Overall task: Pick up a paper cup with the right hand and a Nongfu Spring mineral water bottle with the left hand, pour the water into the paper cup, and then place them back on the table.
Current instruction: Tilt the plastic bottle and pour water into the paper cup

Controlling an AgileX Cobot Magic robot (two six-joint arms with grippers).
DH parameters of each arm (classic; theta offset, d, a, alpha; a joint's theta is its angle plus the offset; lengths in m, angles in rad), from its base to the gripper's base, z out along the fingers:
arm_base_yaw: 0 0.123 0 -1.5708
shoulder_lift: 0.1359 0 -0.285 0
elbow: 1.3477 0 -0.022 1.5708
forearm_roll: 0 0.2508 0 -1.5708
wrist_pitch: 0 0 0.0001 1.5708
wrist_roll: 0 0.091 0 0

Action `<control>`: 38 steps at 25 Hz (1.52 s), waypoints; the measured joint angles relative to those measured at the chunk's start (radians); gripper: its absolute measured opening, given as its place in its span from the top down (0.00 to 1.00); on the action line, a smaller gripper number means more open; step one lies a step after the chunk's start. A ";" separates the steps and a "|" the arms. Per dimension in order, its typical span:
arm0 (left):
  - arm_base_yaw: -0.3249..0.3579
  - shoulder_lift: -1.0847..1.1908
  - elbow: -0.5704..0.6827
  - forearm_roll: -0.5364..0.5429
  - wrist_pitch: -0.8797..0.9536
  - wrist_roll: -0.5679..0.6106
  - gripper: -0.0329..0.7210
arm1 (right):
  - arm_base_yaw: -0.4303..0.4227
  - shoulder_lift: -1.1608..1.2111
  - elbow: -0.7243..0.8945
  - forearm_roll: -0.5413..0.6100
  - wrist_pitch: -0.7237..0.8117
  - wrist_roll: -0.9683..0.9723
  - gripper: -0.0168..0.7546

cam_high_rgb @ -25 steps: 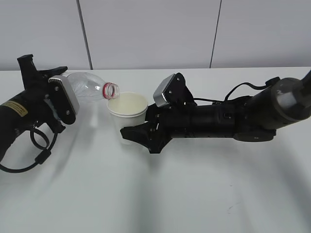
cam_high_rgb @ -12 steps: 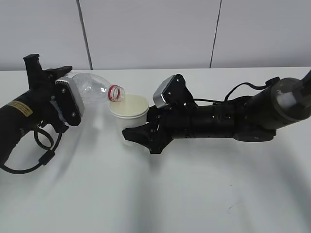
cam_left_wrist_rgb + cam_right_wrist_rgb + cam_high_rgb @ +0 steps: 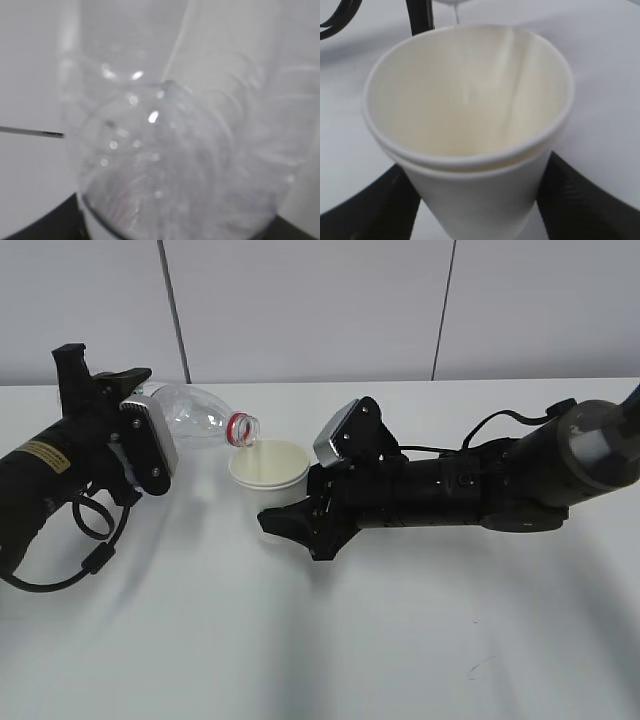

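Note:
The clear Nongfu Spring mineral water bottle (image 3: 200,416) lies tipped almost level, its red-ringed mouth over the rim of the white paper cup (image 3: 267,471). My left gripper (image 3: 135,435), on the arm with the yellow sticker, is shut on the bottle's body; the bottle (image 3: 170,150) fills the left wrist view. My right gripper (image 3: 285,517) is shut on the cup's lower part and holds it upright. In the right wrist view the cup (image 3: 470,130) sits between two black fingers (image 3: 575,200), and a thin stream of water (image 3: 456,15) falls toward its far rim.
The white table (image 3: 330,640) spreads in front of both arms. A grey panelled wall (image 3: 320,300) stands behind. A black cable loop (image 3: 95,530) hangs under the left arm.
The left gripper has moved the bottle right and tipped its mouth lower over the cup's rim. The right gripper holds the cup in nearly the same place.

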 joint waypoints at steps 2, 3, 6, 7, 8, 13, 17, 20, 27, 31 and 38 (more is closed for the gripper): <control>0.000 -0.001 0.000 -0.002 0.000 0.001 0.47 | 0.000 0.000 0.000 0.000 0.004 0.000 0.32; 0.000 -0.001 0.000 -0.002 0.000 0.005 0.47 | 0.000 0.000 0.000 0.000 0.007 0.000 0.32; 0.000 -0.001 0.000 -0.002 0.000 0.017 0.47 | 0.000 0.000 0.000 -0.002 0.008 0.000 0.32; 0.000 -0.001 0.000 -0.002 0.000 0.024 0.47 | 0.000 0.000 0.000 -0.002 0.008 0.000 0.32; 0.000 -0.001 0.000 -0.003 0.000 0.027 0.47 | 0.000 0.000 0.000 -0.002 0.008 0.000 0.32; 0.000 -0.001 0.000 -0.004 0.000 0.046 0.47 | 0.000 0.000 0.000 -0.002 0.010 0.000 0.32; 0.000 -0.001 0.000 -0.006 0.000 0.055 0.47 | 0.000 0.000 0.000 -0.002 0.010 0.000 0.32; 0.000 -0.001 0.000 -0.009 0.000 0.058 0.47 | 0.000 0.000 0.000 -0.002 0.011 0.000 0.32; 0.000 -0.001 0.000 -0.012 0.000 0.076 0.47 | 0.000 0.000 0.000 -0.005 0.011 0.000 0.32; 0.000 -0.001 0.000 -0.012 0.000 0.082 0.47 | 0.000 0.000 0.000 -0.004 0.011 0.000 0.32; 0.000 -0.001 0.000 -0.012 0.000 0.095 0.47 | 0.000 0.000 0.000 -0.007 0.013 0.000 0.32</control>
